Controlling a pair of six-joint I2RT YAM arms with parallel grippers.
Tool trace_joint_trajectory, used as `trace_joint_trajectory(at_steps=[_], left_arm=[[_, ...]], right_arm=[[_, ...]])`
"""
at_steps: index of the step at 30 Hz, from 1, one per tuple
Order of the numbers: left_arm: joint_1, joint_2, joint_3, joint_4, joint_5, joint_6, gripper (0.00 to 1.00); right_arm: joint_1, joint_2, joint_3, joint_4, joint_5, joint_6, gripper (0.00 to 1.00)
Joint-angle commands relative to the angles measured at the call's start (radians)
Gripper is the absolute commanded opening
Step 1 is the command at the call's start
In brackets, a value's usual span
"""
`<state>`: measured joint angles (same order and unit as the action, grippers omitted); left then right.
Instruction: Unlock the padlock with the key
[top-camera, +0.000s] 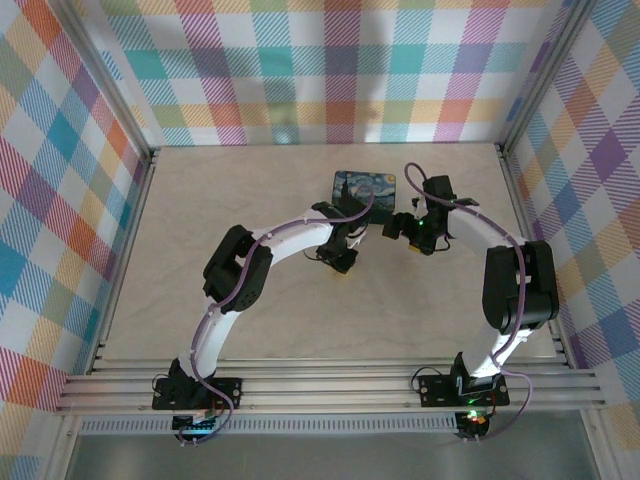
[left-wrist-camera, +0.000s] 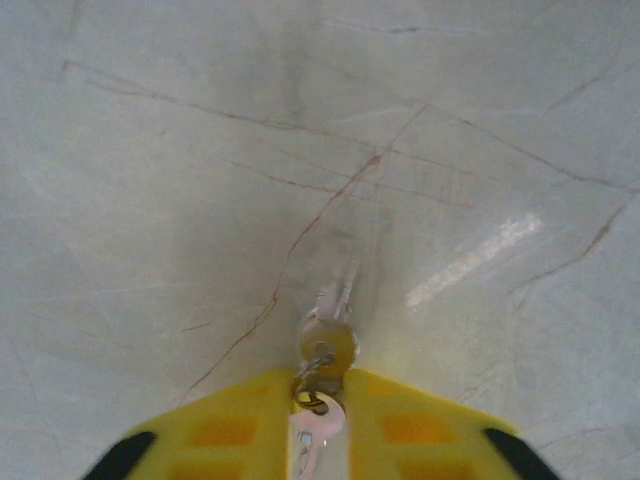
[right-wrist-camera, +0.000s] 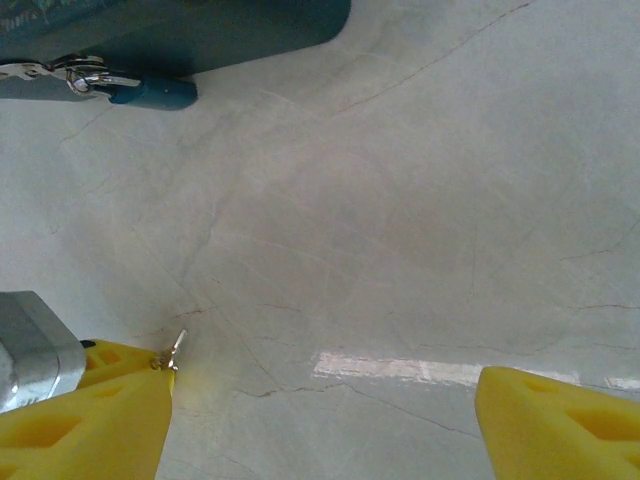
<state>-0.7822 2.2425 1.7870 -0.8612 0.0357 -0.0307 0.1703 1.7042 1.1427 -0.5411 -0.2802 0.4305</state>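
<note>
We count one padlock (right-wrist-camera: 150, 92), its blue body lying on the table (right-wrist-camera: 400, 200) against the single tin (right-wrist-camera: 200, 25). Our left gripper (left-wrist-camera: 320, 385) is clamped on a ring (left-wrist-camera: 312, 385) carrying two keys: one key (left-wrist-camera: 330, 335) pokes forward, and a second key (left-wrist-camera: 316, 428) sits between the fingers. Our right gripper (right-wrist-camera: 325, 375) is spread wide, grasping nothing.
</note>
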Motion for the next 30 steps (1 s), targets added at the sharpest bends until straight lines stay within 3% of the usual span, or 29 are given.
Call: trace_joint_trajectory(at_steps=[1, 4, 20, 27, 30], left_arm=[[-0.013, -0.021, -0.02, 0.013, 0.002, 0.018, 0.1], [-0.013, -0.058, -0.062, 0.049, 0.021, 0.02, 0.0], [0.0, -0.121, -0.081, 0.1, 0.071, -0.032, 0.0], [0.048, -0.158, -0.079, 0.125, 0.135, -0.092, 0.0], [0.069, -0.173, -0.068, 0.12, 0.162, -0.106, 0.0]], right_arm=[[0.001, -0.038, -0.009, 0.01, -0.015, 0.003, 0.8], [0.001, -0.034, -0.011, 0.017, -0.052, 0.004, 0.79], [-0.003, -0.024, -0.026, 0.086, -0.178, 0.053, 0.77], [-0.063, -0.025, -0.138, 0.333, -0.385, 0.195, 0.69], [-0.067, -0.053, -0.173, 0.418, -0.421, 0.169, 0.65]])
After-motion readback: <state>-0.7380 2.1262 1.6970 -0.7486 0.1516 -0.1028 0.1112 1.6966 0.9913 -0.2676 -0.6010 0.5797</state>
